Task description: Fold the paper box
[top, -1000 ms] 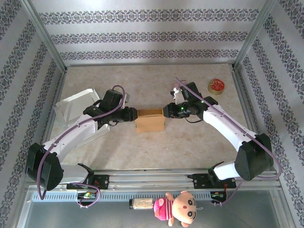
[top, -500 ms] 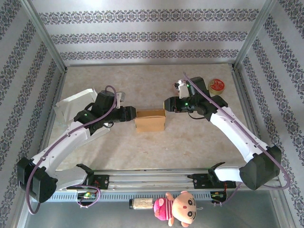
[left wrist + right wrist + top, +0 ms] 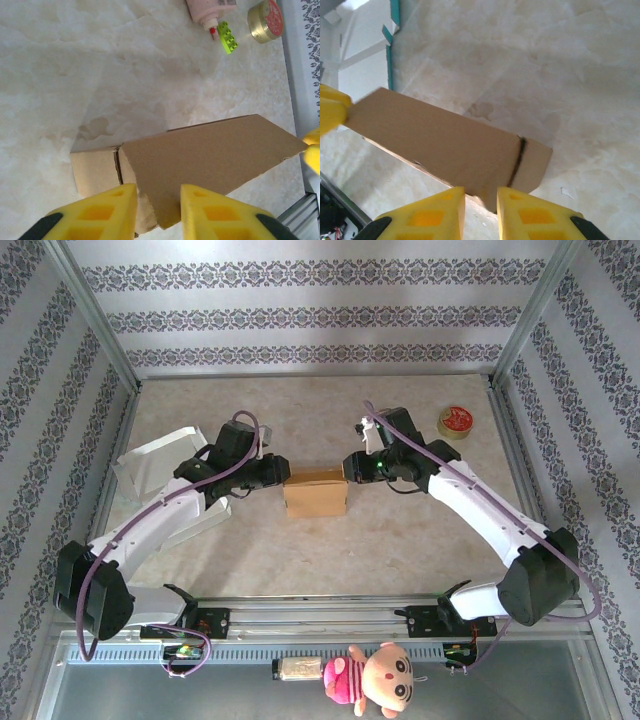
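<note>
The brown paper box (image 3: 316, 492) lies at the table's middle, its long top flap folded over (image 3: 215, 150) (image 3: 435, 137). My left gripper (image 3: 278, 476) is at the box's left end. Its yellow fingers (image 3: 100, 212) stand a little apart, with the flap's corner in the gap; its mid-gap point is (image 3: 158, 210). My right gripper (image 3: 347, 468) is at the right end. Its fingers (image 3: 530, 215) are narrowly parted around the box's near corner, mid-gap (image 3: 481, 212). Neither pair visibly clamps the cardboard. Each wrist view catches the other gripper's yellow fingertip (image 3: 312, 150) (image 3: 331, 112).
A white folded sheet with teal edges (image 3: 160, 465) (image 3: 365, 50) lies left of the box. A round red-lidded tin (image 3: 457, 421) (image 3: 265, 20) sits at the back right, with a pinkish bottle-like object (image 3: 207, 10) and a green toy brick (image 3: 227, 37) nearby. A plush doll (image 3: 378, 676) lies below the rail.
The right gripper lifted away from the box half a second ago and has come back to its right end. The left arm shifted slightly and stays at the left end.
</note>
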